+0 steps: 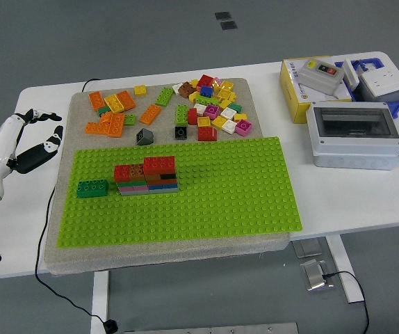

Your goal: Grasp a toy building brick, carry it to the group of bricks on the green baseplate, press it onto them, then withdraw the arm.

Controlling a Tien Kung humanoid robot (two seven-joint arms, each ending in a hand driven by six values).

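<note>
A green baseplate lies on a beige mat. On its left part stands a stacked group of bricks, red on top with brown, green, pink and blue layers below. A single dark green brick sits on the plate just left of the group. Loose bricks lie behind the plate: orange ones at the left, a mixed heap at the right. My left hand hovers over the table's left edge, left of the mat, fingers spread and empty. The right arm is out of view.
A yellow box with a grey switch unit and a grey enclosure with a clear lid stand at the right. A blue bin is at the far right. A black cable runs down the mat's left side.
</note>
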